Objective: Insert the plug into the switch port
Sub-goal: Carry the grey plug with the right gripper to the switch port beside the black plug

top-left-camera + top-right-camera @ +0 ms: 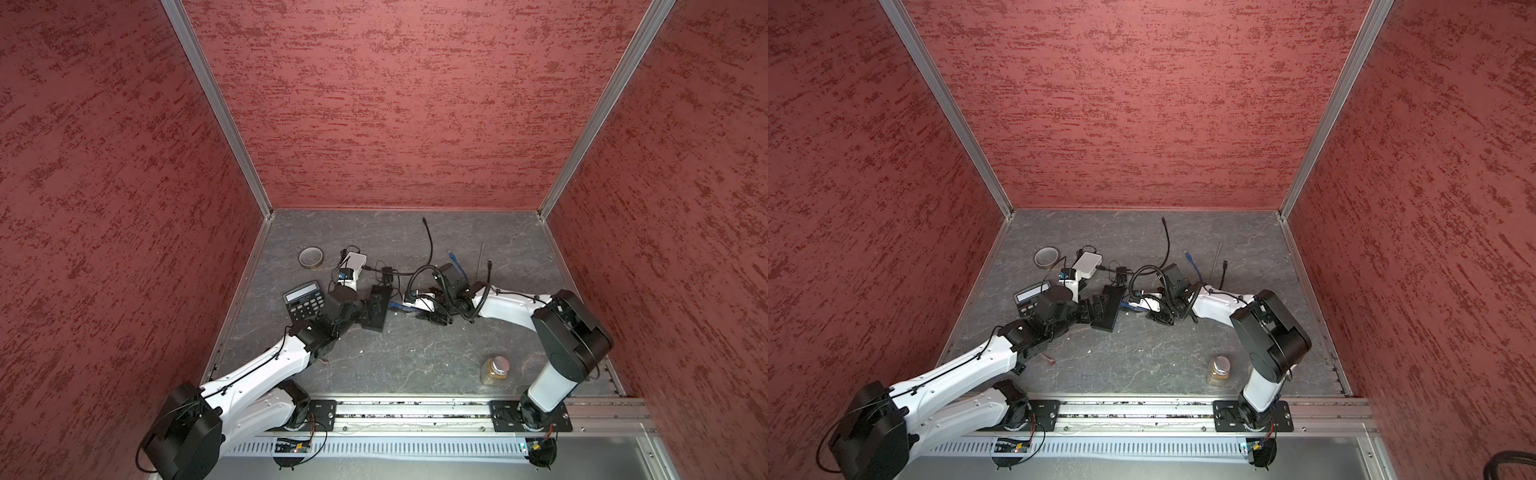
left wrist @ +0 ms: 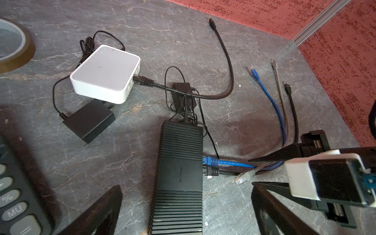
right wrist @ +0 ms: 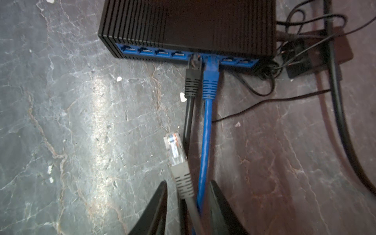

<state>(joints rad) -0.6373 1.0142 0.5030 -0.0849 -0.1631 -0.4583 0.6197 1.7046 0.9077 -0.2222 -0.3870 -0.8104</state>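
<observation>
Switch, black and ribbed, is lying in the middle of the desk, with its port row facing the right arm. Blue cable and black cable are sitting plugged into two neighbouring ports. Four ports beside the black one are showing empty.

Plug, the clear tip on a grey cable, is pointing toward the port row but sitting short of it. It is apart from the switch and just beside the black cable.

Right claw is standing partly open around the grey cable's boot, with the blue cable also running between its fingers. Cannot tell whether the fingers are actually pinching the grey cable.

Left claw is gaping wide and gripping nothing. In the left wrist view the switch is showing between its fingers.

White box, calculator, tape roll and jar are sitting elsewhere on the desk.
</observation>
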